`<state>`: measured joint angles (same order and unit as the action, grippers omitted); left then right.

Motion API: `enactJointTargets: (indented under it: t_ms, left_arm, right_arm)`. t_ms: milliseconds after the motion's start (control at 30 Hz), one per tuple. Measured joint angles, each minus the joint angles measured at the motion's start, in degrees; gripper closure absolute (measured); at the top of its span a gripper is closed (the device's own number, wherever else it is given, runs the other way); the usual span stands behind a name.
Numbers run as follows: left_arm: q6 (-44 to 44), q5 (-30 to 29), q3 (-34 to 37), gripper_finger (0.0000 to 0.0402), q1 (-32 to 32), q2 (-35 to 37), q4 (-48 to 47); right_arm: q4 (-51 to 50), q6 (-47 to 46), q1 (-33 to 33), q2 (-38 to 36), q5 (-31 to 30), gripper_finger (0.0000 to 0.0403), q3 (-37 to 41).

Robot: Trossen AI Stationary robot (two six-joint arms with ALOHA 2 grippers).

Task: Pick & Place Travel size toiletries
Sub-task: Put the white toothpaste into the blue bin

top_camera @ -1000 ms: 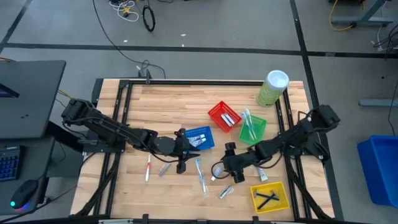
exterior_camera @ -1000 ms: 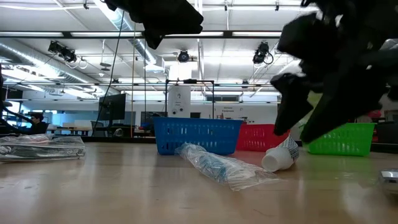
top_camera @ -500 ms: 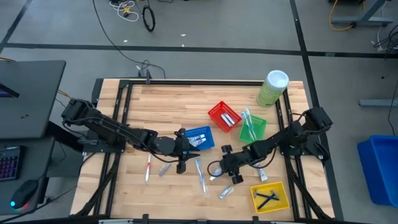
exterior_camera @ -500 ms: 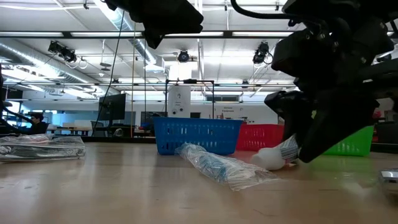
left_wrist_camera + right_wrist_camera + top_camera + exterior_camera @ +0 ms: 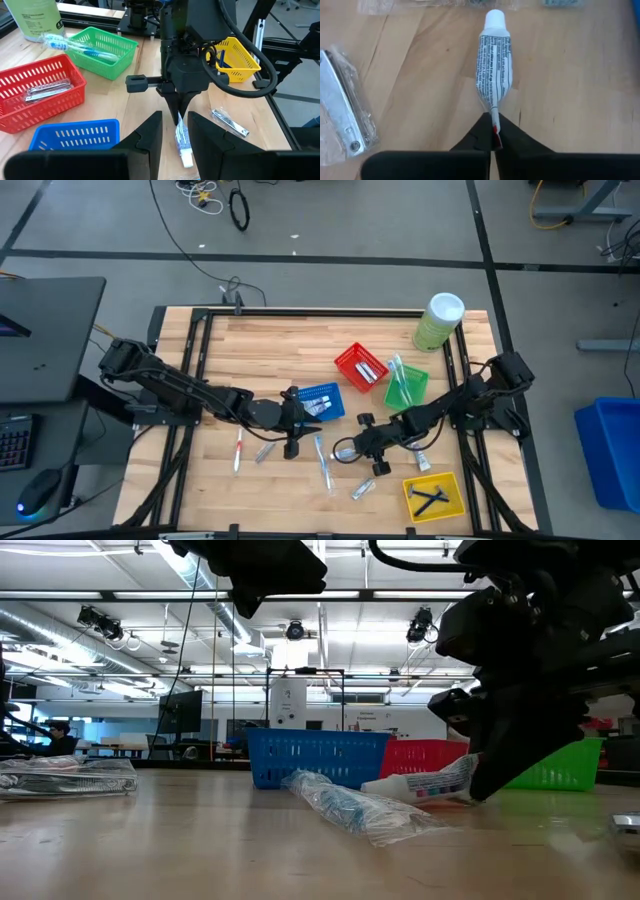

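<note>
My right gripper is shut on a small white tube with dark print and a white cap, at the middle of the table near its front edge. The low view shows the tube slanting, tail up and cap low. My left gripper hangs open above the wood beside the blue basket, with nothing between its fingers. Wrapped toothbrushes and another small tube lie flat on the table. My right gripper pinches the tube's flat crimped tail between its two fingers, at their free ends. The fingers come slanting down from the table's right, in line with the tube. The tail is raised; the cap end points left, on or just above the wood.
A wrapped silver nail clipper lies just beside the tube. The red basket and green basket sit farther back, and the yellow basket with dark razors is at the front right. A pale green cylinder stands at the far right.
My right gripper has sunk a little and shut on the tube's tail. The tube, whose cap faced the near edge, has swung round with its cap toward the left, tail lifted.
</note>
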<state>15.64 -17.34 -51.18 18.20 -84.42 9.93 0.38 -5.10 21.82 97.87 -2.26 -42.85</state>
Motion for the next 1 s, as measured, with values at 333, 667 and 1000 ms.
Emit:
enactJointTargets:
  t_ms: [333,667,1000]
  left_arm:
    - [-0.4,0.0,0.0,0.0301,0.0,0.0,0.0]
    - [-1.9,-7.0,0.0,0.0301,0.0,0.0,0.5]
    - [-5.6,-10.5,0.0,0.0301,-0.3,0.0,2.0]
  right_arm:
    - [-1.3,1.3,0.0,-11.3,-7.5,0.04,0.0]
    - [1.5,7.7,-6.8,-10.9,-18.3,0.04,0.0]
    - [0.7,14.7,-11.1,-5.7,-17.5,0.0399,-5.4]
